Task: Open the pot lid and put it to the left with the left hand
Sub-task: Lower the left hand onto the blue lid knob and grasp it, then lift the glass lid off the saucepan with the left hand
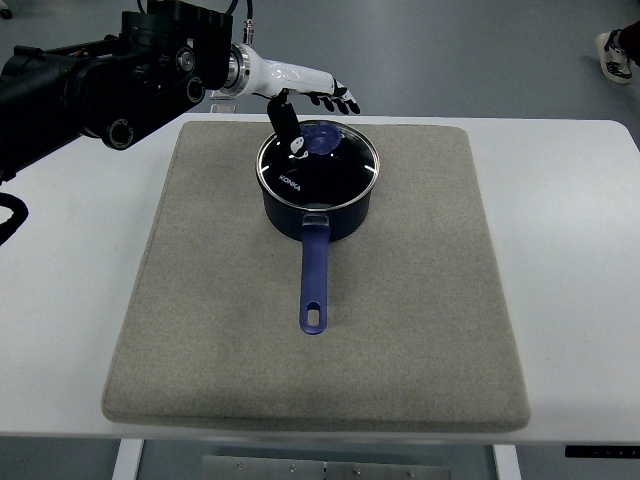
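Left hand point(305, 97) hovers over the far rim of the glass lid point(318, 165) — fingers spread, thumb dipping beside the blue knob point(322, 139), gripping nothing. Lid sits on the blue saucepan point(318, 215), marked "KONKA", mid grey mat point(200, 330) — white table point(580, 300) around.

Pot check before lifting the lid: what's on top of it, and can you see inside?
A glass lid with a blue knob covers the pot. The left hand hovers by the knob, thumb near it. Inside looks dark; contents can't be made out.

Lab or test room: white table point(580, 250), grey mat point(200, 330), grey floor point(480, 50).
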You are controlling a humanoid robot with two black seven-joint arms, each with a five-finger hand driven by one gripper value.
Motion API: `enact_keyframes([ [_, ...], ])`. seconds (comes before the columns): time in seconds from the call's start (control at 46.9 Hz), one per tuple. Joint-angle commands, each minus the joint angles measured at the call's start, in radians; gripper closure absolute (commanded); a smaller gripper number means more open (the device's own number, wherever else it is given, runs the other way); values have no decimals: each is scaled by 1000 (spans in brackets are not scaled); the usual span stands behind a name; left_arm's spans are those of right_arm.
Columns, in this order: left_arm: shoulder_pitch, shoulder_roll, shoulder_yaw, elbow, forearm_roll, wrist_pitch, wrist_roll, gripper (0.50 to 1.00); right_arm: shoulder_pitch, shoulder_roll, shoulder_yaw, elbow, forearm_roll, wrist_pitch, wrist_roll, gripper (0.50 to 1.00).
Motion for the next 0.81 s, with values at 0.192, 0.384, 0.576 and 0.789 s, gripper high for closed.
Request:
enact_keyframes([
  [0.192, -8, 0, 28, -2, 0, 0, -2, 692, 0, 0, 0, 0, -1, 0, 0, 583],
  [0.384, -8, 0, 30, -2, 0, 0, -2, 765, 0, 0, 0, 0, 1, 0, 0, 583],
  [0.576, -8, -8, 30, -1, 0, 0, -2, 836, 0, 0, 0, 0, -1, 0, 0, 583],
  [0.789, -15, -8, 30, -2, 8, 0, -2, 902, 0, 0, 0, 0, 1, 0, 0, 583],
])
